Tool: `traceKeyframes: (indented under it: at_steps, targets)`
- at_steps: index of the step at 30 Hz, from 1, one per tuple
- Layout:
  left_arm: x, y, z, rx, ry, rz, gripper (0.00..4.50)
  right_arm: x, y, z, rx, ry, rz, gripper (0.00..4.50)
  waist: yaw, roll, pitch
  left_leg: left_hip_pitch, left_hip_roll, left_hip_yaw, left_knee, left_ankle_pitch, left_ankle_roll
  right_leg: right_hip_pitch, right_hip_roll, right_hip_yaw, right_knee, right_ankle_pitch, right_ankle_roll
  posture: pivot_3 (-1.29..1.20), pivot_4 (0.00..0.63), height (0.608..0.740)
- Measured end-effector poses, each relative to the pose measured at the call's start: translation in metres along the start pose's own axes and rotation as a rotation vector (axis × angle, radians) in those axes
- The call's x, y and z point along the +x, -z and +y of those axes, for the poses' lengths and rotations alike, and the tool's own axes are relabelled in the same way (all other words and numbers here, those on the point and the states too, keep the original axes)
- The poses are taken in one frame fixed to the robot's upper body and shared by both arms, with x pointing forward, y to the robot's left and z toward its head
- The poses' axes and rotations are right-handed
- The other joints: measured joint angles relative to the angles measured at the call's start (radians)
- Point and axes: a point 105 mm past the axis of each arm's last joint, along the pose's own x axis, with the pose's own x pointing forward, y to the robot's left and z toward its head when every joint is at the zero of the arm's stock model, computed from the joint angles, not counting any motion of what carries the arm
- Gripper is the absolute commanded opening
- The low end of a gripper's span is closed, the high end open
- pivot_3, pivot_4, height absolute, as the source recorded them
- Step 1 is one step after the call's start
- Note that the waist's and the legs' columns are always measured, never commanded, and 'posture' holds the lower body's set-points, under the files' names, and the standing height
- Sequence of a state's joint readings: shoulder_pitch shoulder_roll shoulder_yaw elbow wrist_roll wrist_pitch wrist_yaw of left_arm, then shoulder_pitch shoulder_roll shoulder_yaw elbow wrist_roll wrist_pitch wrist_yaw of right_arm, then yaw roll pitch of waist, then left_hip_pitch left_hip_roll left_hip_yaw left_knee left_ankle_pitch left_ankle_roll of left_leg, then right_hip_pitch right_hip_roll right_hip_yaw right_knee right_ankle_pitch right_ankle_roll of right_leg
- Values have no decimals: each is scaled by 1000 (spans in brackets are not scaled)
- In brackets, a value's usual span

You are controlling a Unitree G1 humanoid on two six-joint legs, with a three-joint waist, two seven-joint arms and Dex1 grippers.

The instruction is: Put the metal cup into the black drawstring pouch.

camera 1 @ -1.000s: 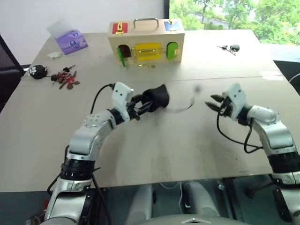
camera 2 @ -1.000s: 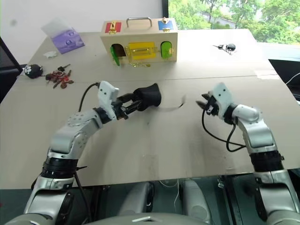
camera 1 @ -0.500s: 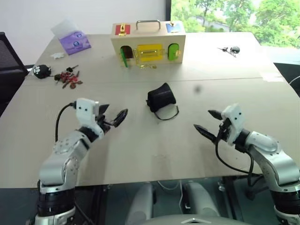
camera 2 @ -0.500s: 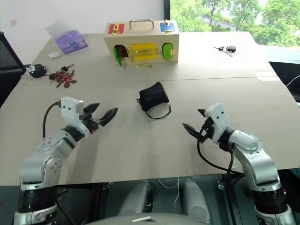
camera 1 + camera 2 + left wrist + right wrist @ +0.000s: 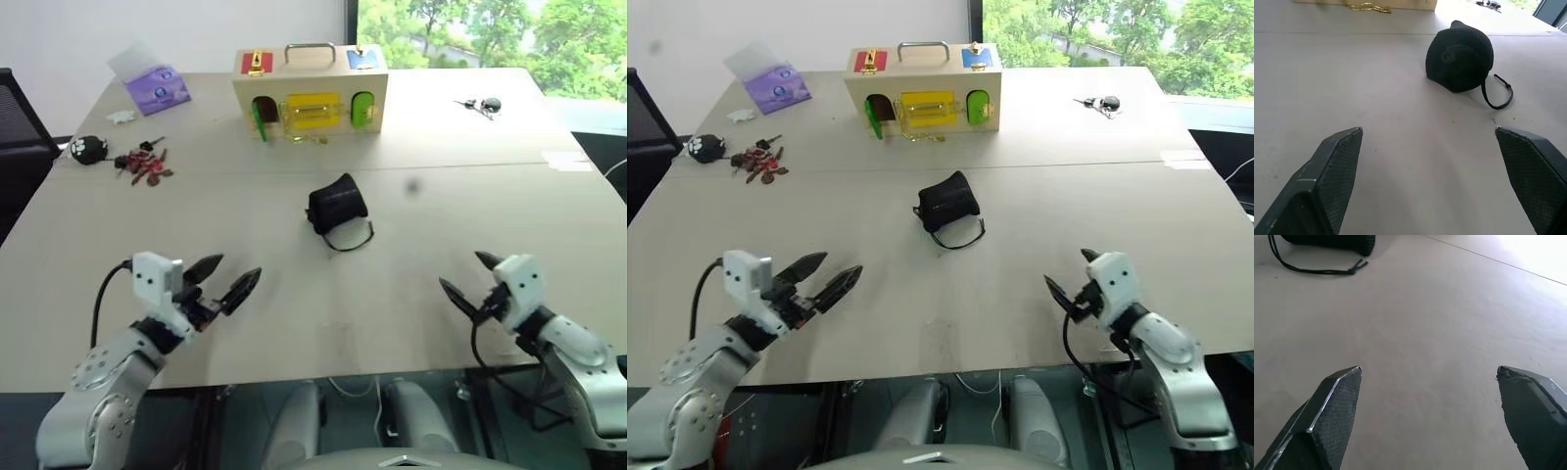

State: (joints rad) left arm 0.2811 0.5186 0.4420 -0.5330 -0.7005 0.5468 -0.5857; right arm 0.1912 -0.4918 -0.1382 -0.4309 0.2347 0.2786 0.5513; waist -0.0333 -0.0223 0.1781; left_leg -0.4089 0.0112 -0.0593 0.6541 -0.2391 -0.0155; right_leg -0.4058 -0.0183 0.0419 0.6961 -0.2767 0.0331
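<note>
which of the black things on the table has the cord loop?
The black pouch mid-table, in front of the wooden box; its cord curls beside it. The black toy with white marks lies at the table's left edge.

Matte black pouch (image 5: 336, 204), seemingly mesh-textured

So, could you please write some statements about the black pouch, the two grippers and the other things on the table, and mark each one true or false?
1. The soft black fabric drawstring pouch lies on the light wooden table, with neither gripper touching it. True.
2. The left gripper is shut on the pouch's thin black cord. False: it is open and holds nothing.
3. The right gripper is open. True.
4. The wooden box with a metal handle stands between the two grippers. False: it stands beyond the pouch.
5. The small red keys lie on the robot's right. False: on its left.
</note>
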Motion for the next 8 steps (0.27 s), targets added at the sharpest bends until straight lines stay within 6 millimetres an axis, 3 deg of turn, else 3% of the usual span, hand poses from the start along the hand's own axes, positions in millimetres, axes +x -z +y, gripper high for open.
traceKeyframes:
  at_steps: [3,8]
  targets:
    - [-5,4,-2,-21,12,19,4500,-6,-2,-5,-13,8,0,4481,0,0,0,12,0,1,-2,0,0,12,0,0,-2,-1,0,0,150,740]
    - [-7,5,-5,-30,32,29,4500,-11,1,-3,-6,6,12,4481,1,0,0,13,0,2,-1,0,0,13,1,1,-2,-4,2,0,150,740]
